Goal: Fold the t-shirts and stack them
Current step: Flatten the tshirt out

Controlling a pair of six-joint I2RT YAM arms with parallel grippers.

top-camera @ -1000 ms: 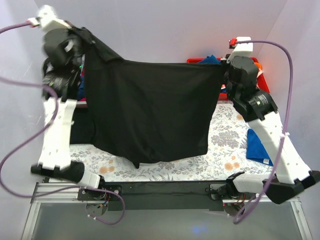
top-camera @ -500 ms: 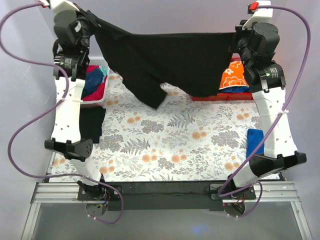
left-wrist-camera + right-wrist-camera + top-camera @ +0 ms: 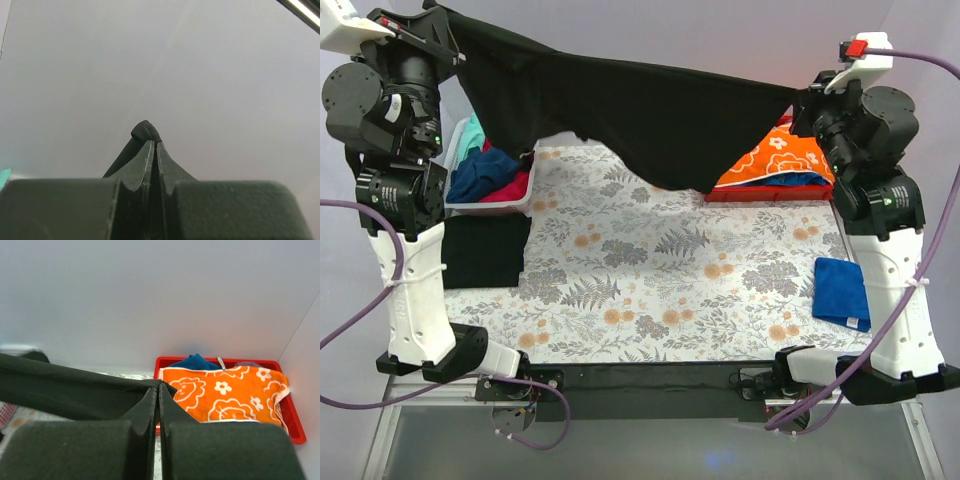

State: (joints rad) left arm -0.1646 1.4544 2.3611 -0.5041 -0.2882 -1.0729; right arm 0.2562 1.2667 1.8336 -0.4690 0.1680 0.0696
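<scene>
A large black t-shirt (image 3: 630,110) hangs stretched in the air across the back of the table, held at both ends. My left gripper (image 3: 448,22) is shut on its left corner, high at the back left; a black nub of cloth (image 3: 145,132) pokes past the fingertips. My right gripper (image 3: 802,98) is shut on its right corner at the back right; the cloth (image 3: 75,387) runs off to the left from the jaws. A folded black shirt (image 3: 485,250) lies at the left edge. A folded blue shirt (image 3: 840,292) lies at the right.
A white bin (image 3: 525,195) at the back left holds blue, teal and red clothes. A red tray (image 3: 770,193) at the back right holds an orange flowered cloth (image 3: 225,392) and blue cloth. The fern-patterned covering (image 3: 670,280) lies under the hanging shirt.
Both arms have swung up and outward, toward the camera. The black shirt went from hanging low over the table to being stretched wide and high at the back.
</scene>
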